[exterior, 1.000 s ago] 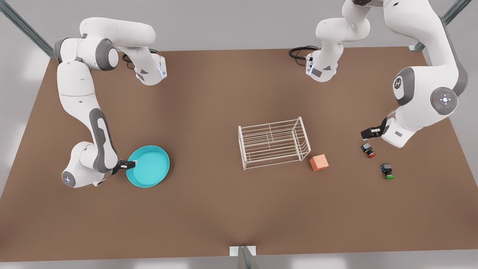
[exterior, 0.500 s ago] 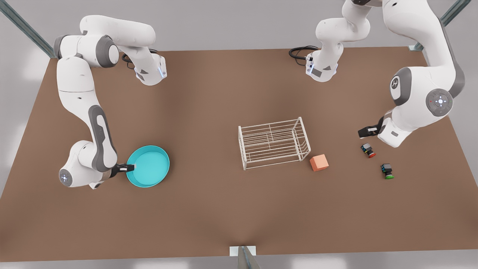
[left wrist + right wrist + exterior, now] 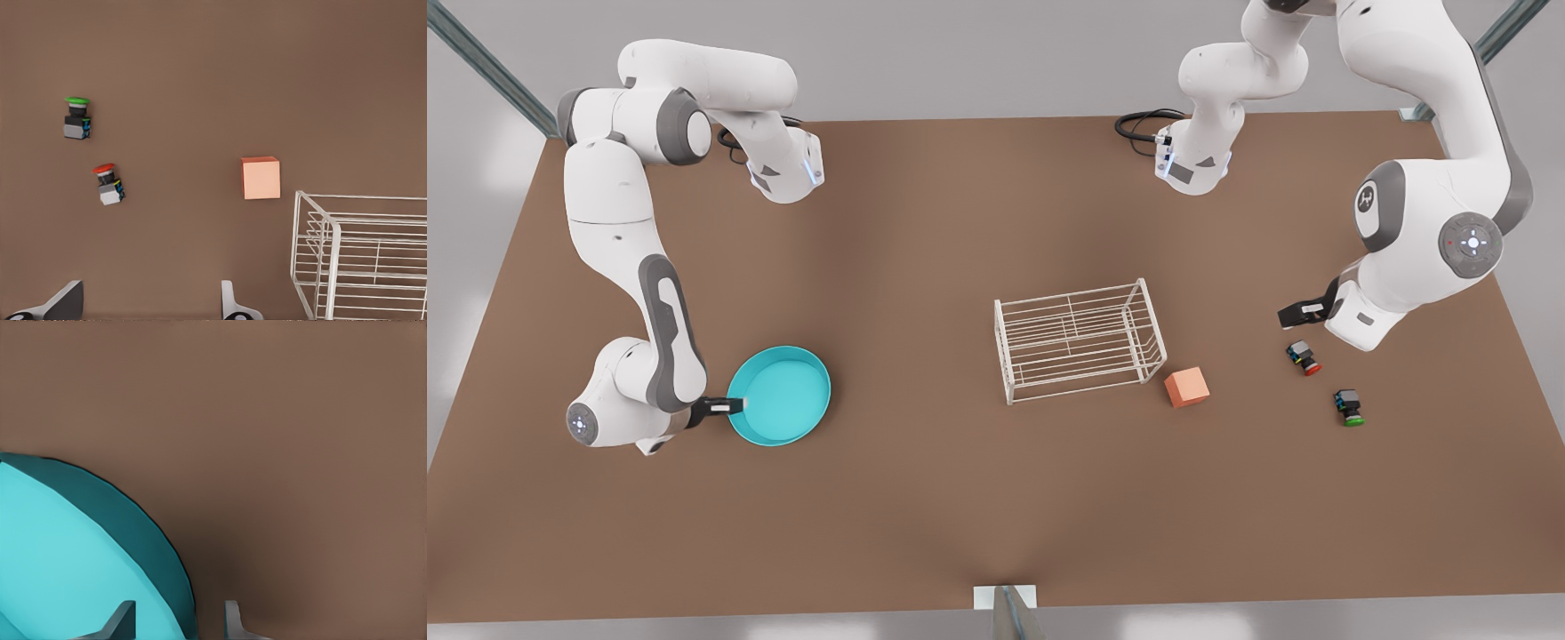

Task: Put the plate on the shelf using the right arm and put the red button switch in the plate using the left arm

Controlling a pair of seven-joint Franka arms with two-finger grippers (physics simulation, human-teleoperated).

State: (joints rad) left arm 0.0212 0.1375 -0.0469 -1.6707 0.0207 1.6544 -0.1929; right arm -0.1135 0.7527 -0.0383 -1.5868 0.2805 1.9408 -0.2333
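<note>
- A brown table [image 3: 925, 498] takes up most of the front view, matte and even in tone.
- Its surface looks a little darker in a soft band down the middle, lighter toward both sides.
- Beyond the far edge lies a pale grey floor [image 3: 978, 62], plain and smooth.
- Faint bright patches of light show on the grey at the front view's left and along the near edge.
- Metal struts [image 3: 489, 67] run slantwise at both far corners.
- Another strut on a small white bracket [image 3: 1005, 597] sits at the middle of the near edge.
- Both wrist views show the same brown surface.
</note>
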